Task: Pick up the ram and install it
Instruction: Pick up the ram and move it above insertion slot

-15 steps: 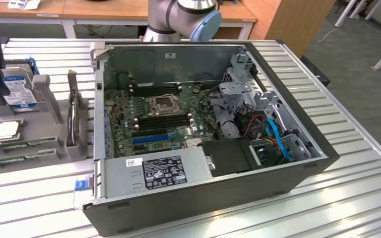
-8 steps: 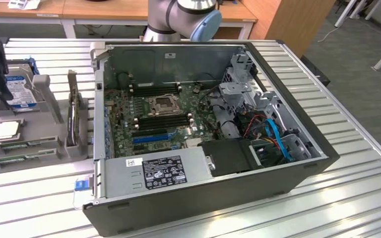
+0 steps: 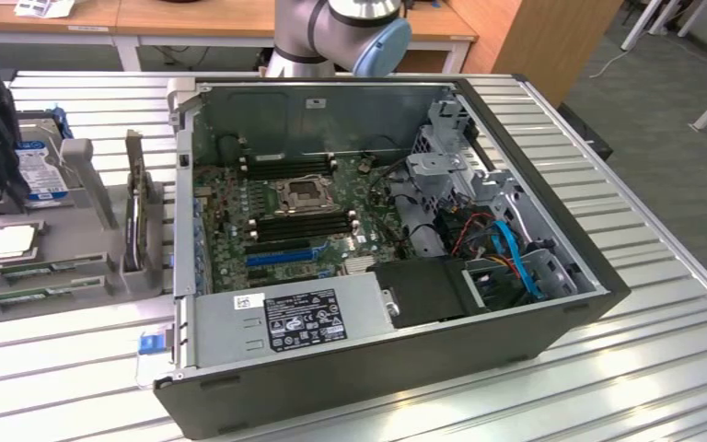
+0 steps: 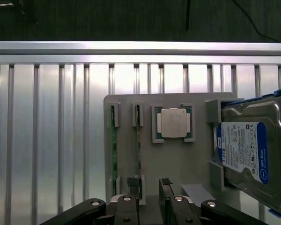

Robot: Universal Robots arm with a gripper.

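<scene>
Above the gray holder (image 4: 178, 161) we hover with our gripper (image 4: 149, 185) partly open, gripping nothing. We judge this the approach: the ram (image 4: 138, 140) stands on edge in its slot beside the CPU (image 4: 174, 123). Grasping calls for jaws straddling that thin edge squarely.

Ram (image 4: 114, 147) in tray (image 4: 154, 164) nr CPU (image 4: 174, 123)

Open computer case (image 3: 550, 318) lies on a slatted metal table (image 3: 648, 387), motherboard (image 3: 292, 216) exposed. At the exterior view's left, a grey holder (image 3: 77, 244) carries two ram sticks (image 3: 37, 269), a CPU chip (image 3: 12, 241) and a hard drive (image 3: 37, 175). The robot arm (image 3: 341, 28) stands behind the case.
</scene>
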